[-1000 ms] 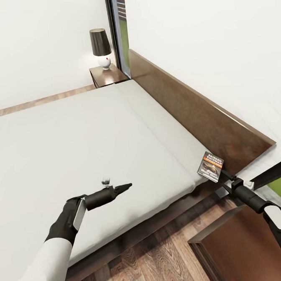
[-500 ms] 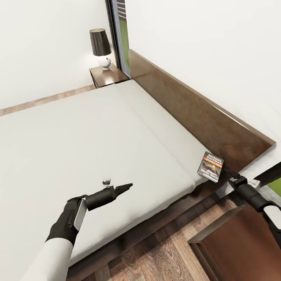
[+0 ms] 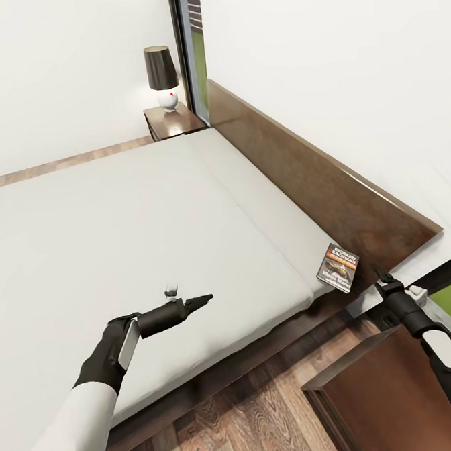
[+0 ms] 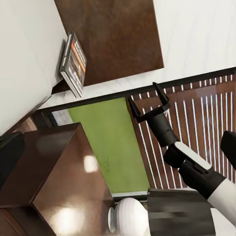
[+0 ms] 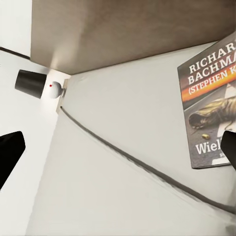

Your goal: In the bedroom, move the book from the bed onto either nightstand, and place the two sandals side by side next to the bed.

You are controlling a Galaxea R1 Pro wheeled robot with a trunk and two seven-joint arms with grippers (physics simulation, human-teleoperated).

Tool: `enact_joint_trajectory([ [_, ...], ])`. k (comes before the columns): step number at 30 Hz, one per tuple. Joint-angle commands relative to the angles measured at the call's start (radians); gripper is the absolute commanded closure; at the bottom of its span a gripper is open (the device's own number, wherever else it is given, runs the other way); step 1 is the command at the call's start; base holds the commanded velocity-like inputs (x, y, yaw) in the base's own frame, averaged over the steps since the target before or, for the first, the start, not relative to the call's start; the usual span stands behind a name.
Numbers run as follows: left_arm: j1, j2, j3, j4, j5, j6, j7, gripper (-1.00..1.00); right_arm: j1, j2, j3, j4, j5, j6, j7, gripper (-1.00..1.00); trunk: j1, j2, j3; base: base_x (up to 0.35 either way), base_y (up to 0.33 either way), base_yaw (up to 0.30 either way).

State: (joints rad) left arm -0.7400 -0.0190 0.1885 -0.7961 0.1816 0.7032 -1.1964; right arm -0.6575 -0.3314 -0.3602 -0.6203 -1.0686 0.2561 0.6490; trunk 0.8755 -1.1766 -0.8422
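Observation:
The book [image 3: 338,267] lies flat on the pale grey mattress of the bed [image 3: 117,219], at its corner by the dark headboard. In the right wrist view its cover [image 5: 211,115] reads "RICHARD BACHMAN". My right gripper [image 3: 380,278] hangs open just right of the book, apart from it, above the near nightstand [image 3: 392,389]. The left wrist view shows that gripper [image 4: 147,101] with its fingers spread and empty. Over the mattress's near part my left gripper [image 3: 197,300] is open and holds nothing. The two sandals are out of view.
A second nightstand [image 3: 174,120] with a dark-shaded lamp [image 3: 160,68] stands at the bed's far side by a tall window. A white lamp base [image 4: 129,216] sits on the near nightstand. Wood-plank floor [image 3: 252,412] runs between me and the bed frame.
My right gripper has drawn back from the book's edge, toward the right. The book has stayed where it was and the left arm has not moved.

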Motion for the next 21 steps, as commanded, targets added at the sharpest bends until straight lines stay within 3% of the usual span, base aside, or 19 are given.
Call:
enact_joint_trajectory([
  [1, -0.001, -0.001, 0.003, 0.0, -0.001, 0.009, -0.003, -1.0, -0.001, 0.0, -0.002, 0.001, -0.009, 0.009, 0.002, -1.0, 0.0, 0.0, -0.001, 0.0, 0.0, 0.0],
  [21, 0.0, -0.002, 0.002, 0.019, 0.0, 0.007, 0.003, -1.0, -0.001, 0.0, 0.0, 0.0, -0.01, 0.009, 0.001, -1.0, 0.008, -0.014, -0.007, 0.0, 0.0, 0.0],
])
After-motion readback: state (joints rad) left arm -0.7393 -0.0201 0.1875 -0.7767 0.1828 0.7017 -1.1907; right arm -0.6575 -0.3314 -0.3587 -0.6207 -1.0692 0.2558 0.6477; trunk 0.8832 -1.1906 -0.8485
